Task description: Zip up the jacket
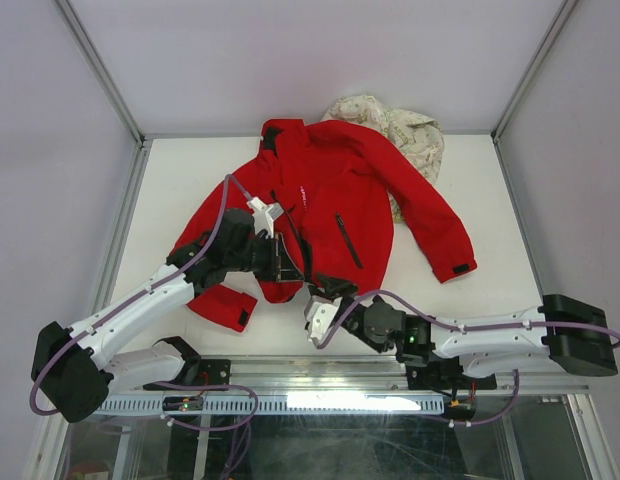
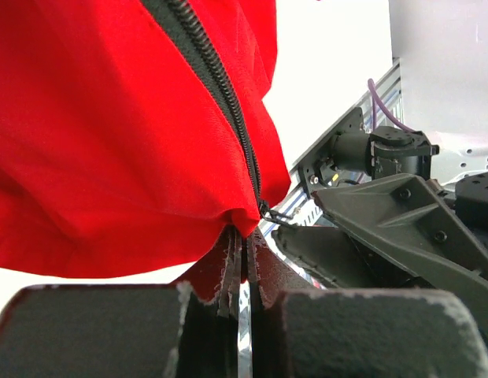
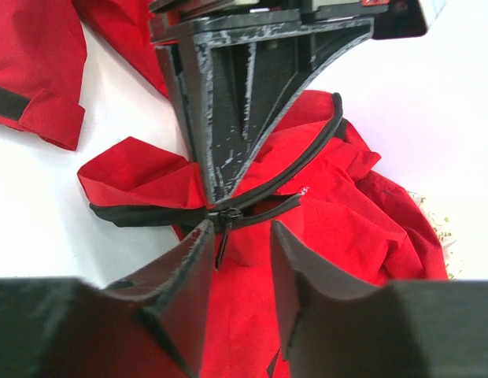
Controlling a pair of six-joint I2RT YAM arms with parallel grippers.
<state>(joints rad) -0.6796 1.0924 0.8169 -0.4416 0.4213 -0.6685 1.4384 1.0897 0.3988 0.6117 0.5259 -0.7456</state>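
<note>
The red jacket (image 1: 335,195) lies spread on the white table, collar at the far end. Its dark front zipper (image 2: 220,94) runs down to the bottom hem. My left gripper (image 1: 284,266) is shut on the hem fabric right at the zipper's lower end (image 2: 245,236). It also shows in the right wrist view (image 3: 244,102), coming down onto the hem. My right gripper (image 3: 242,232) is open, its jaws on either side of the zipper slider (image 3: 227,214) and its hanging pull tab. It sits at the hem's near edge (image 1: 323,303).
A cream floral garment (image 1: 412,130) lies behind the jacket's right shoulder. The jacket's sleeves reach out to the near left (image 1: 225,305) and to the right (image 1: 452,255). Metal frame rails run along the table's near edge (image 1: 320,370).
</note>
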